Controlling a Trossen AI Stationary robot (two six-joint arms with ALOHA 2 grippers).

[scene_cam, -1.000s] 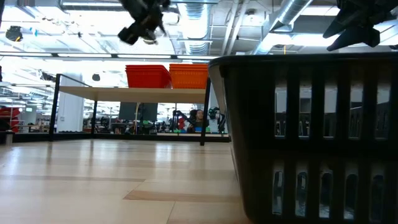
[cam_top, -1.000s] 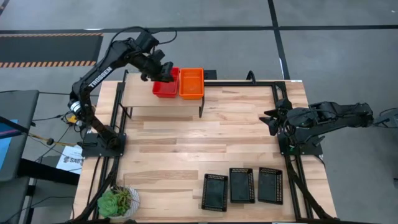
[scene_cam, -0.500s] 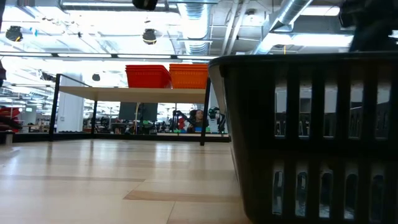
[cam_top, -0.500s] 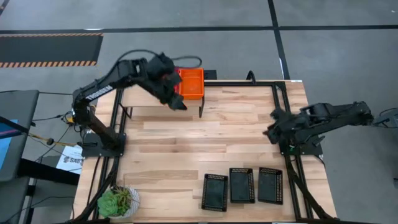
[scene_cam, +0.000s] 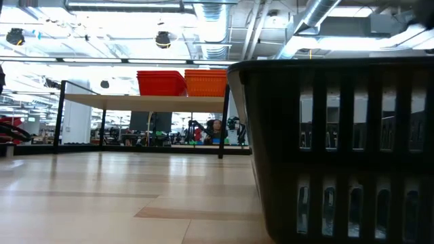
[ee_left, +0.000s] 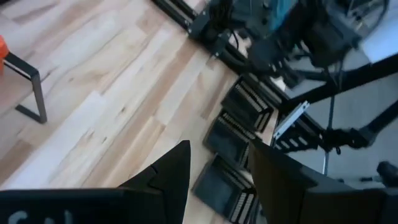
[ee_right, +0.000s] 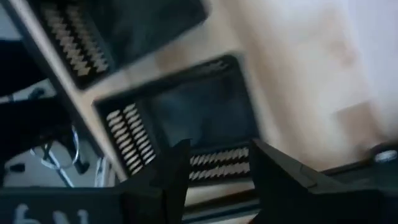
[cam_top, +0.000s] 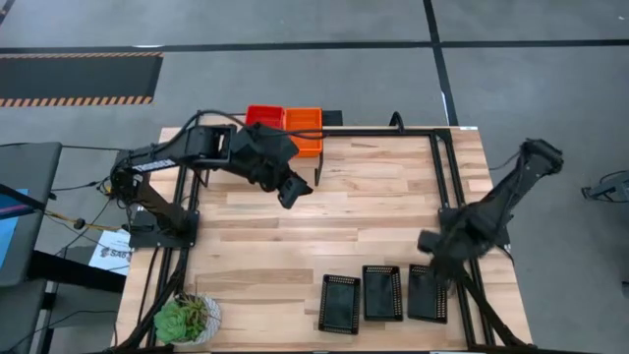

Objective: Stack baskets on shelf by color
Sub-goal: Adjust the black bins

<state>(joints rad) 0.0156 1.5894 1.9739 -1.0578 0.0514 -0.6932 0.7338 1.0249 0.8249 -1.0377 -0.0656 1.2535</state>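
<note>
Red basket (cam_top: 263, 114) and orange basket (cam_top: 304, 127) sit on the shelf (cam_top: 216, 165); three black baskets (cam_top: 383, 292) wait nearby. Right gripper (cam_top: 433, 264), fingers parted and empty, hovers above them; misaligned, it could knock the row askew

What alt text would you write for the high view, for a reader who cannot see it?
Seen from above: a red basket and an orange basket sit side by side on the shelf, three black baskets lie in a row on the table, and both arms reach over the table.
</note>
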